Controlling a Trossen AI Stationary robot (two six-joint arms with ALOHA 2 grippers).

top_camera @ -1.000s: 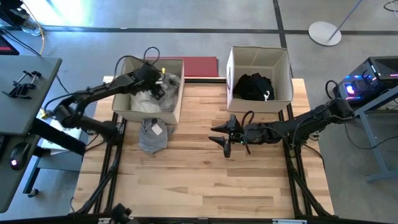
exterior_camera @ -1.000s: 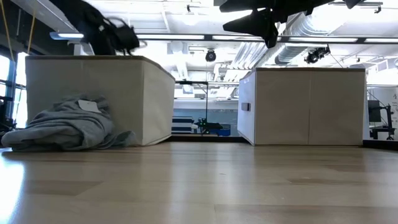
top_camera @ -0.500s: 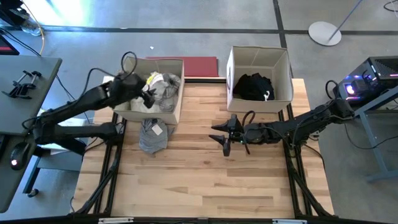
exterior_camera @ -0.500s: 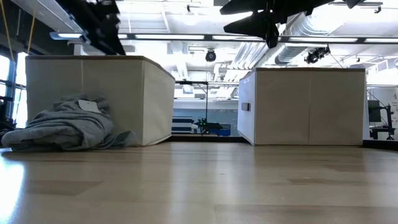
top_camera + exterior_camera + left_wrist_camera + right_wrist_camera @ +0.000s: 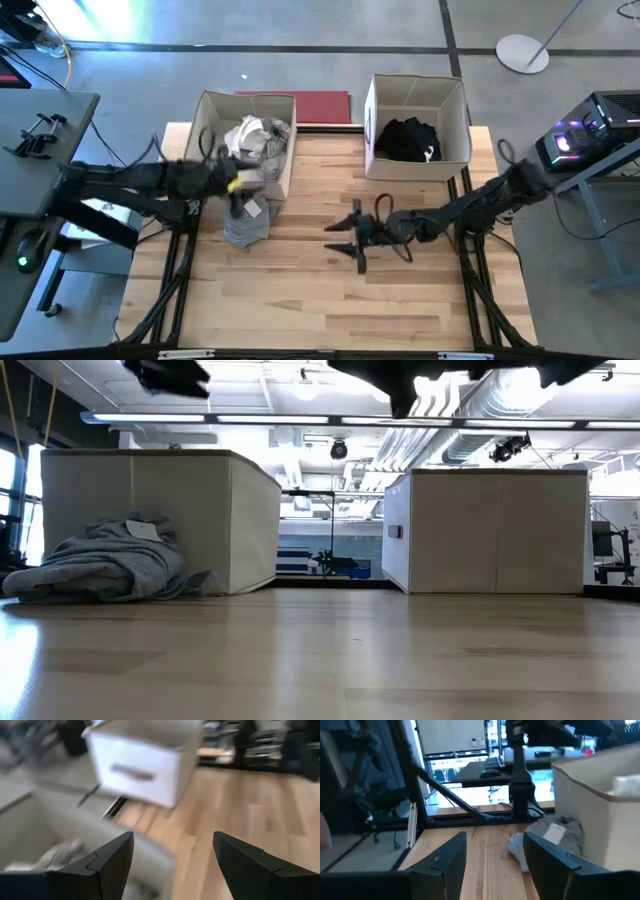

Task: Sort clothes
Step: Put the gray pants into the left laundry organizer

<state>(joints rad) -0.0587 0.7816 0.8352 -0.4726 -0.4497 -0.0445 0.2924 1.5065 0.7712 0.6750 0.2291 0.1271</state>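
Note:
A crumpled light grey garment (image 5: 245,215) lies on the table against the near wall of the left beige box (image 5: 205,110); it also shows in the low view (image 5: 100,565) and the right wrist view (image 5: 550,837). White and light grey clothes (image 5: 257,140) lie in the left box. Black clothes (image 5: 405,140) lie in the right beige box (image 5: 455,95). My left gripper (image 5: 243,180) is open and empty, above the left box's near wall and the grey garment; its wrist view (image 5: 172,860) shows the gap. My right gripper (image 5: 345,243) is open and empty, above mid-table, pointing toward the grey garment (image 5: 495,865).
A flat dark red mat (image 5: 315,105) lies behind the boxes at the table's far edge. Bare wood (image 5: 320,300) stretches along the table's near half. In the low view both grippers hang high above the table, left (image 5: 165,372) and right (image 5: 410,380).
My left gripper has drawn back out of the left box, going up and toward the table's near edge, and now hangs over the box's near wall. My right gripper has gone a little toward the table's left and near edges. The grey garment has stayed put.

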